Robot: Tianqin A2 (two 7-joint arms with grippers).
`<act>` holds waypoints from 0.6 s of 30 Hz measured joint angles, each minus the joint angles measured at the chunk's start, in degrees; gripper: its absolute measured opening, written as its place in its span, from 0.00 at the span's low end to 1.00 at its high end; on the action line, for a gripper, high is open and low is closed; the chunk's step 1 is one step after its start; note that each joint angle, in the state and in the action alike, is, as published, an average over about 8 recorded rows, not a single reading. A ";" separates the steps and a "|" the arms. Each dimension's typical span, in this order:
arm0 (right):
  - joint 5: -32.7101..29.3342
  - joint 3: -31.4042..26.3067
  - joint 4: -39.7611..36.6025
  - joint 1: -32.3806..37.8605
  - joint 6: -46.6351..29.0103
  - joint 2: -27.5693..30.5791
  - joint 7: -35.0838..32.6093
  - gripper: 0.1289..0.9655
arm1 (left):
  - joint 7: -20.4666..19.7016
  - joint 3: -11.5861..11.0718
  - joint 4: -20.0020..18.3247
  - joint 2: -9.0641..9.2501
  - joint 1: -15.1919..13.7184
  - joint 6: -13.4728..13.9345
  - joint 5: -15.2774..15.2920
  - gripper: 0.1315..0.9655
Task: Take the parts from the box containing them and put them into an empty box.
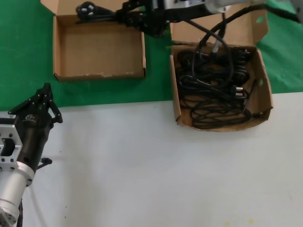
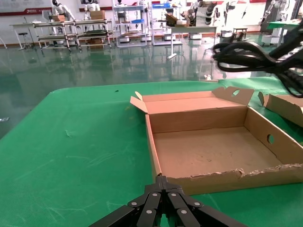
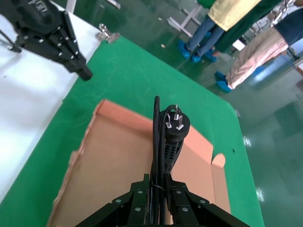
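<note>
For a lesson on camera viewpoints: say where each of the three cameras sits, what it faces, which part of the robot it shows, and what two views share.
Head: above, looking down at the empty box, the full box, both arms.
Left wrist: low, facing the empty box over the shut left gripper.
Right wrist: above the empty box, right gripper shut on a power cord.
Shared: the empty box, in all three.
</note>
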 joint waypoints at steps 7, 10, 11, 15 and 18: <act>2.80 1.02 -10.59 2.90 3.16 -5.41 -7.01 0.09 | 0.00 0.00 0.00 0.00 0.00 0.00 0.00 0.02; 4.37 0.79 -14.20 3.96 4.57 -7.03 -9.47 0.10 | 0.00 0.00 0.00 0.00 0.00 0.00 0.00 0.02; 5.03 0.48 -15.23 4.27 5.04 -7.46 -10.16 0.11 | 0.00 0.00 0.00 0.00 0.00 0.00 0.00 0.02; 7.96 -1.63 -18.21 5.20 6.77 -8.49 -12.20 0.11 | 0.00 0.00 0.00 0.00 0.00 0.00 0.00 0.02; 9.96 -3.33 -19.61 5.59 7.72 -8.83 -13.36 0.11 | 0.00 0.00 0.00 0.00 0.00 0.00 0.00 0.02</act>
